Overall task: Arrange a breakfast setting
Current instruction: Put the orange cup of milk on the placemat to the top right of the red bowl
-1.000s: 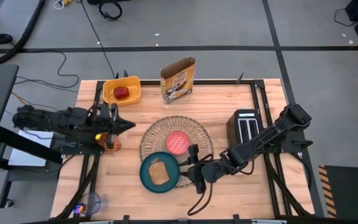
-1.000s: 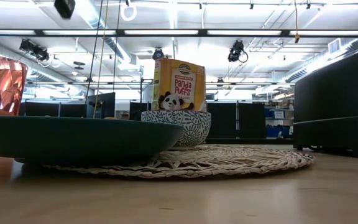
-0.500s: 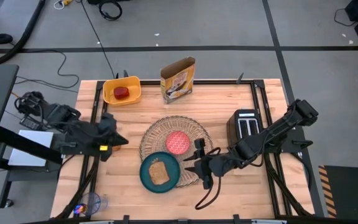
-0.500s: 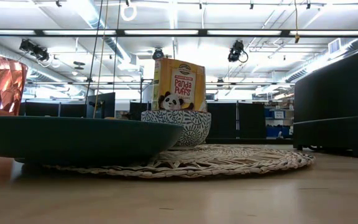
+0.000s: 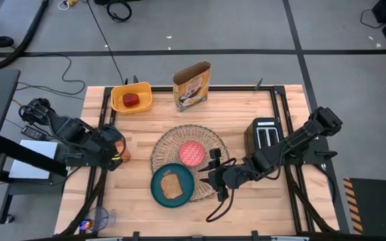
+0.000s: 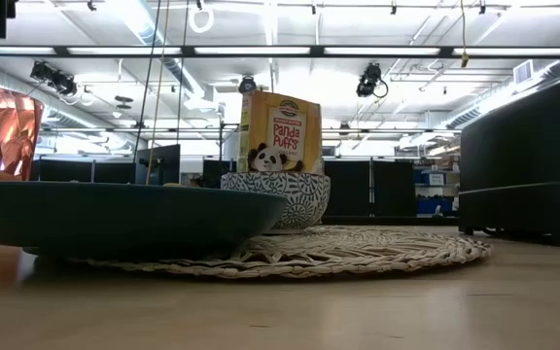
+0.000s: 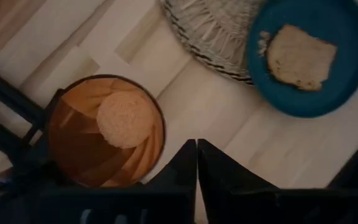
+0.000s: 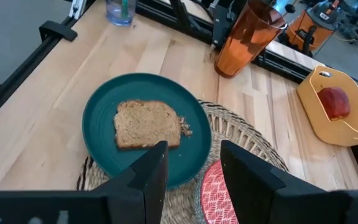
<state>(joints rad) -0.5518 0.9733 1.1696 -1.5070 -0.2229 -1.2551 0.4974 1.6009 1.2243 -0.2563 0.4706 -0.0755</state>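
The woven straw placemat [image 5: 187, 152] lies mid-table. The red bowl [image 5: 191, 152] stands on it. The teal plate with toast [image 5: 171, 185] rests partly on the mat's near-left edge. The orange cup [image 7: 104, 130] stands upright on the table near the left edge; it also shows in the high view [image 5: 118, 142]. The red apple [image 5: 132, 100] lies in the yellow bin. My left gripper [image 7: 196, 146] is shut, points down and hovers just near of the cup, apart from it. My right gripper [image 8: 191, 165] is open and empty, slanting downward, just right of the plate [image 8: 145, 127].
A cereal box [image 5: 191, 85] stands at the far edge beside the yellow bin [image 5: 131, 98]. The black toaster [image 5: 267, 137] stands at the right. A clear cup with something blue in it [image 5: 92, 219] stands on the table's near-left corner. Bare wood lies along the near edge.
My left gripper has drawn back from over the table toward the left edge and tipped downward, ending beside the cup. My right gripper has backed a little toward the table's right, away from the plate. Cup, plate and bowl have stayed in place.
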